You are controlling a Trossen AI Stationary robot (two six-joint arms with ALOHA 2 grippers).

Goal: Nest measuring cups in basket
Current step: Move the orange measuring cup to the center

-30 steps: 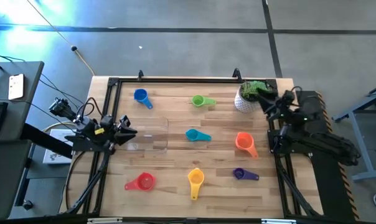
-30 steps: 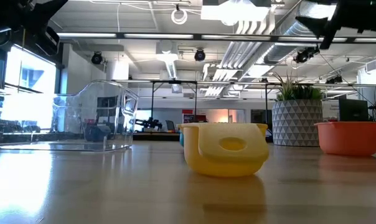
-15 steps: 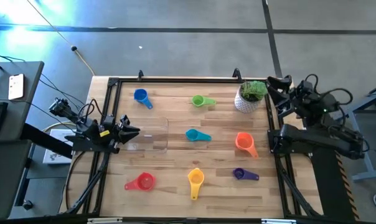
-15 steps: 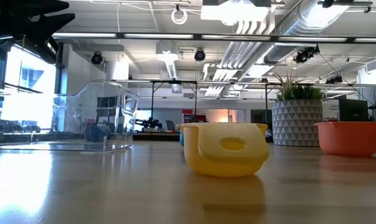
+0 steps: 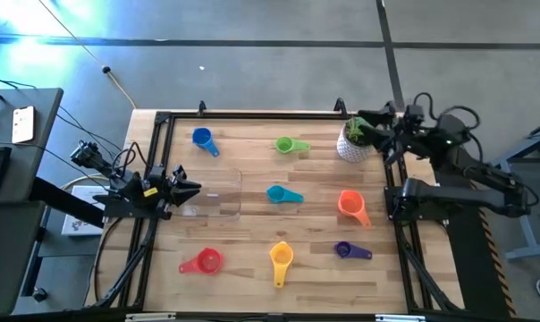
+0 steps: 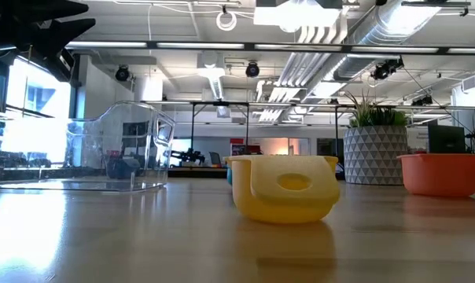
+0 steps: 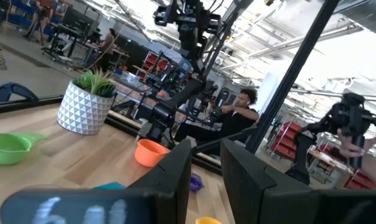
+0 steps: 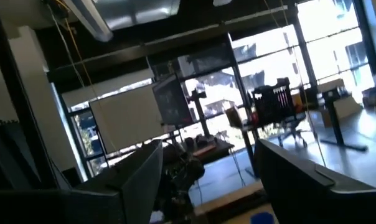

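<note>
Left gripper (image 5: 188, 188) parted at basket (image 5: 218, 195); right gripper (image 5: 363, 122) parted over plant pot (image 5: 350, 148).

Robotics lab — exposed ducts (image 6: 395, 23), workbenches (image 6: 222, 169)

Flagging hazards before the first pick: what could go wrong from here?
The right gripper hangs over the white pot with green plant; descending, it could topple it. The clear plastic basket is hard to see, so the left gripper beside it might clip a wall. The small purple measuring cup may slip.
</note>
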